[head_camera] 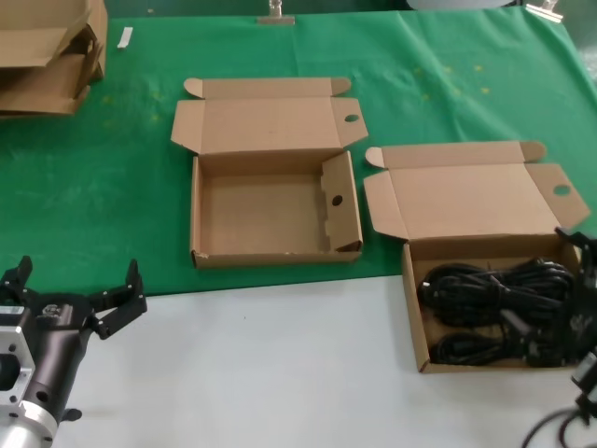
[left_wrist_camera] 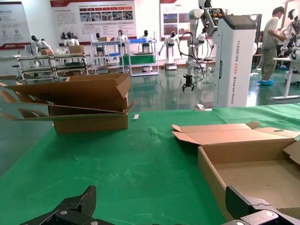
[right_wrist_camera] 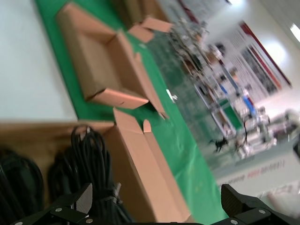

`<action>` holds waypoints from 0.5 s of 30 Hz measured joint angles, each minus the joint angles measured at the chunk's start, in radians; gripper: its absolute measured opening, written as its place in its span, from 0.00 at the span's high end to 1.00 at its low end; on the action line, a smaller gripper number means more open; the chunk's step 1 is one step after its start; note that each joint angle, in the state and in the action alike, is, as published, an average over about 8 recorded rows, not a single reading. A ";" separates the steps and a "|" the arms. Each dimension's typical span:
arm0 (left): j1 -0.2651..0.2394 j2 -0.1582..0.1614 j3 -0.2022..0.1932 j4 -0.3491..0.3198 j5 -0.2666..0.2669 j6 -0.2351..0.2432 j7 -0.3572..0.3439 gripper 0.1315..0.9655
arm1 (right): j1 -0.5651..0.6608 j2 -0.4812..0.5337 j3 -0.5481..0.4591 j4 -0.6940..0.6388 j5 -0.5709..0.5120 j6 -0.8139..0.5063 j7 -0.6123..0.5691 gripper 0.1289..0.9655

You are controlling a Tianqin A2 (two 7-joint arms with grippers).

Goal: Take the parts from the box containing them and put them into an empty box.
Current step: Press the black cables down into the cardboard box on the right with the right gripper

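The right gripper (right_wrist_camera: 154,206) hangs with its fingers spread wide over the parts (head_camera: 494,308), black cable bundles lying in the box containing them (head_camera: 415,317) at the table's near right edge; it appears not to touch them, though the head view shows little of it. The left gripper (head_camera: 75,294) rests open and empty at the near left corner. The empty box (head_camera: 198,215) sits mid-table on the green cloth (head_camera: 93,187), lid open. Stacked flat cartons (head_camera: 47,56) occupy the far left corner.
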 joint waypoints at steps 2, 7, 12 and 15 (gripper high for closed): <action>0.000 0.000 0.000 0.000 0.000 0.000 0.000 0.00 | 0.035 0.002 0.001 -0.034 -0.013 -0.016 -0.088 0.00; 0.000 0.000 0.000 0.000 0.000 0.000 0.000 0.00 | 0.104 0.028 -0.024 -0.089 -0.007 -0.033 -0.246 0.00; 0.000 0.000 0.000 0.000 0.000 0.000 0.000 0.00 | 0.148 0.076 -0.078 -0.127 -0.013 -0.024 -0.279 0.00; 0.000 0.000 0.000 0.000 0.000 0.000 0.000 0.00 | 0.163 0.110 -0.112 -0.144 -0.023 -0.020 -0.261 0.00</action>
